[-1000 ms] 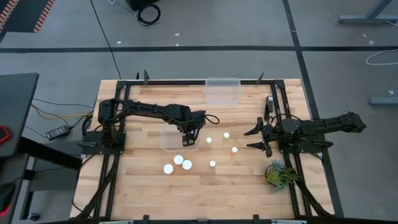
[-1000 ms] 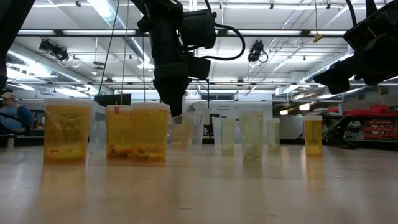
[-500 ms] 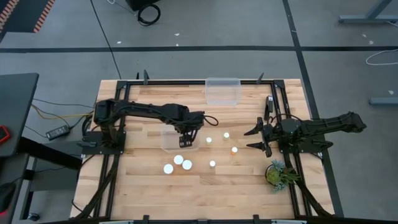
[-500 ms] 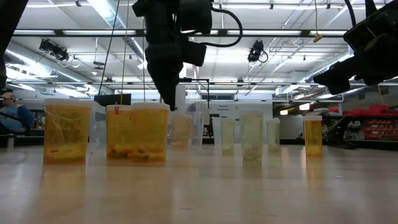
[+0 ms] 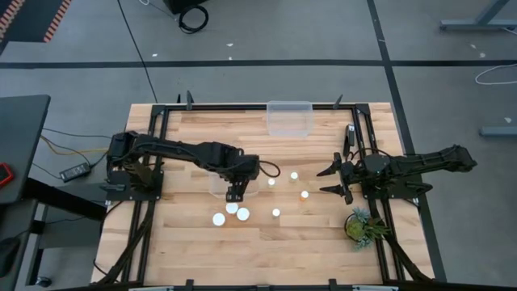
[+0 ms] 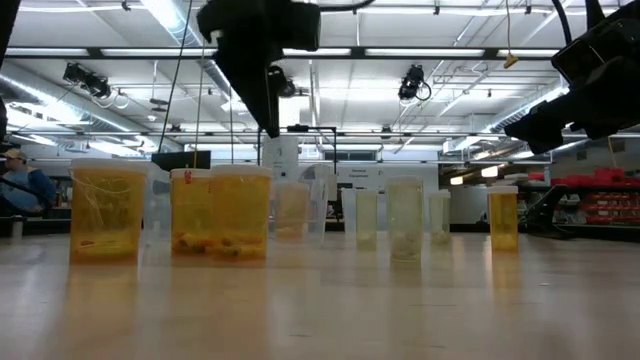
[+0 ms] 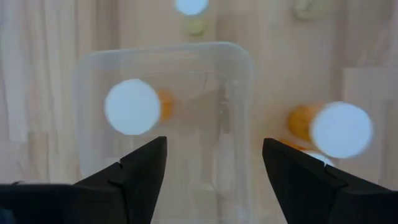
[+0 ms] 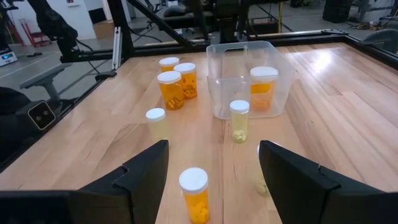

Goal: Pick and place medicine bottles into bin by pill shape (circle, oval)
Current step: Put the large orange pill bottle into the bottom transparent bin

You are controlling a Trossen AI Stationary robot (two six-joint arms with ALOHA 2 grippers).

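Pale wooden planks of the desk (image 5: 186, 242), framed by black rails, sit on a grey workshop floor crossed by dark lines, with strip lights and shelving in the hall beyond. At left, the left claw (image 5: 235, 192) hovers with fingers spread and empty over the near clear bin (image 8: 245, 87), which holds one medicine bottle (image 8: 263, 89). Three larger bottles (image 5: 231, 213) stand clustered just in front of that bin, unsorted. Further right, four smaller bottles (image 5: 288, 191) are scattered at mid-desk. A second clear bin (image 5: 289, 118) at the far edge looks empty. At right, the right claw (image 5: 333, 180) waits, fingers apart and holding nothing, near a small green plant (image 5: 360, 225). By this showing one bottle is sorted and seven remain.
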